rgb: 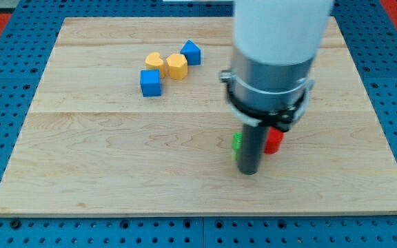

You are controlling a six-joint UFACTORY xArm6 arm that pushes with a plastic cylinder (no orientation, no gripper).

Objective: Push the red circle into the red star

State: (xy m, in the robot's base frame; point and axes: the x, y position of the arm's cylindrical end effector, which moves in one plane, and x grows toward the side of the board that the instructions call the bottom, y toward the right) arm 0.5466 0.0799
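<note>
Standing between green block point(236, 142) and red circle point(274, 141), my tip point(248, 172), tool state untellable

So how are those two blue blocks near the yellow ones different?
The lower blue block is a plain cube sitting to the view's left of the yellow blocks. The upper blue block looks smaller with a pointed, roof-like top, and sits to their right. Both share the same blue and stand far from my tip.
</note>
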